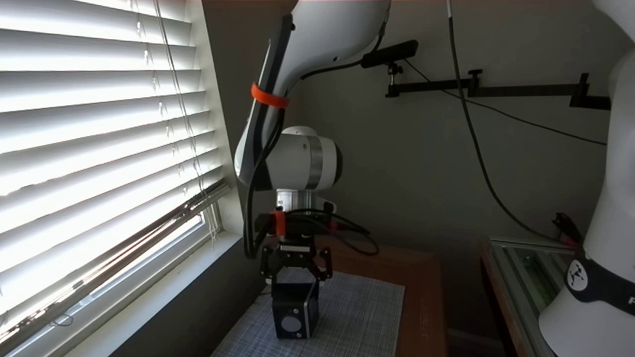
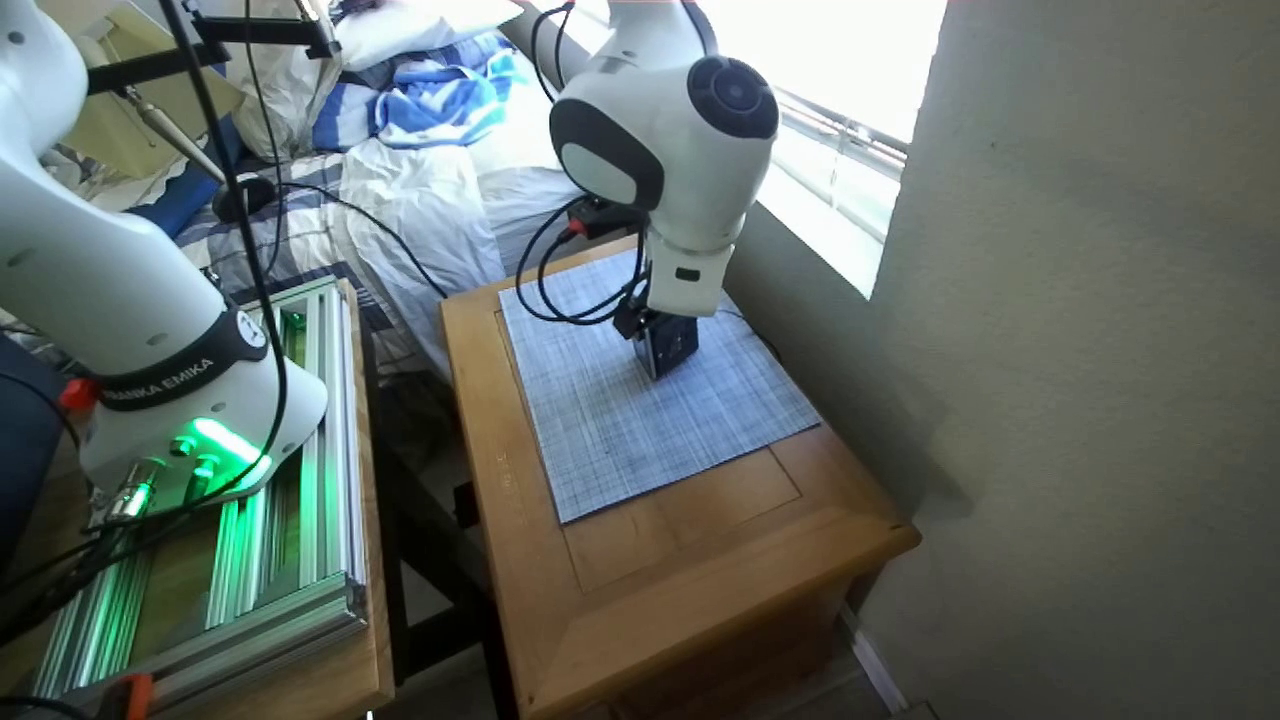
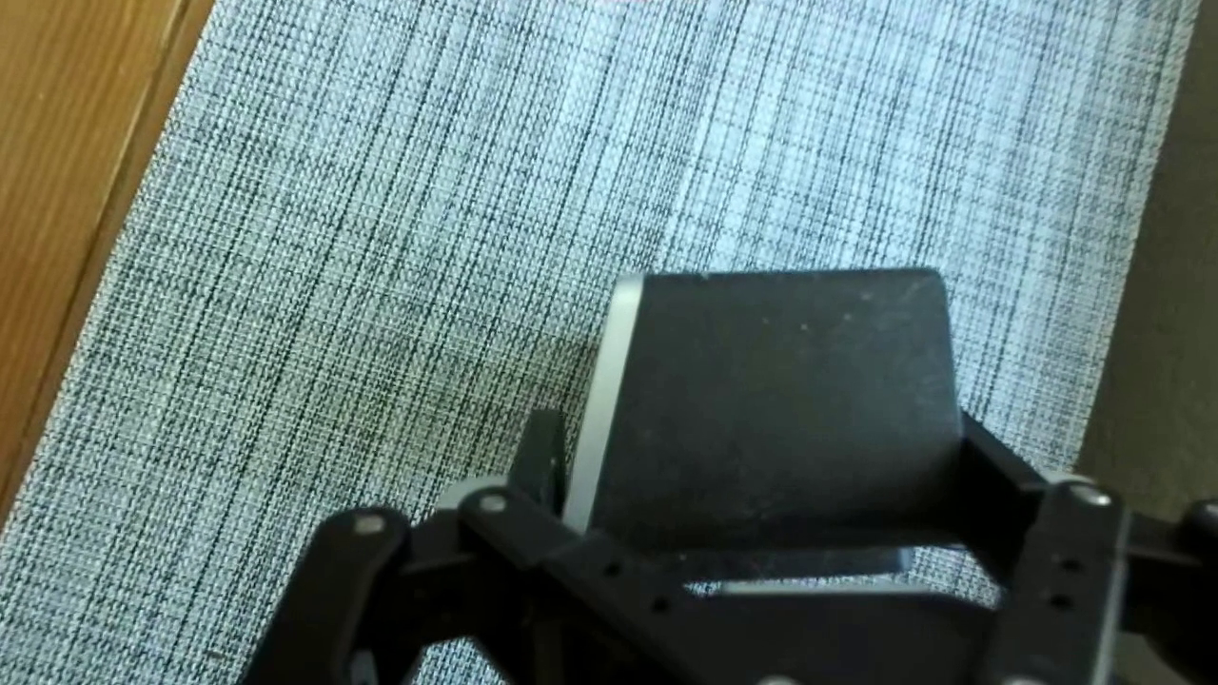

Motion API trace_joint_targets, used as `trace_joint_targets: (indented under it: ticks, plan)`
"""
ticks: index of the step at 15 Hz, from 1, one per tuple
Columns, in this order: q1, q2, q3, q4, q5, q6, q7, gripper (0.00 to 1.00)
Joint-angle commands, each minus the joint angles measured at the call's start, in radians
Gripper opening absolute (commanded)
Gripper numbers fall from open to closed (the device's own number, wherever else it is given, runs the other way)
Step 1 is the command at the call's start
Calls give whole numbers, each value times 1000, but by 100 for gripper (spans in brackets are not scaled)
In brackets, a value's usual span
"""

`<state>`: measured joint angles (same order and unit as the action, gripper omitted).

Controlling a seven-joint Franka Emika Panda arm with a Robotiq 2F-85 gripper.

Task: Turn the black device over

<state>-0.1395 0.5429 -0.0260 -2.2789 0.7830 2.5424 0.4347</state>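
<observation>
The black device point(image 1: 296, 310) is boxy, with a round grey patch on the face toward the camera in an exterior view. It is upright, low over the woven mat; I cannot tell whether it rests on it. It also shows in an exterior view point(image 2: 668, 345), partly hidden by the wrist. In the wrist view the device point(image 3: 780, 390) shows a plain black face with a silvery left edge. My gripper point(image 1: 296, 282) points down, its fingers on both sides of the device. In the wrist view point(image 3: 756, 433) the right finger meets it; a thin gap may show at the left.
The grey woven mat point(image 2: 620, 450) lies on a wooden table point(image 2: 690, 570). A window with blinds point(image 1: 109, 124) and a wall stand close beside it. Cables point(image 2: 560, 300) loop from the wrist. A black camera on a mount arm point(image 1: 389, 53) is at the back.
</observation>
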Motion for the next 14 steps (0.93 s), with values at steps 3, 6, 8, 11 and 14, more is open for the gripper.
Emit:
trace_joint_targets:
  ticks: [3,6,8,11,14]
  plan:
    - [26,9,-22,17,15,-1,16,68]
    - [53,-25,-35,-15,6,25,45,68]
    - [84,-51,-57,-42,-6,63,86,68]
    - [143,-72,-100,-79,-34,169,166,68]
    - [199,-76,-143,-109,-73,261,249,68]
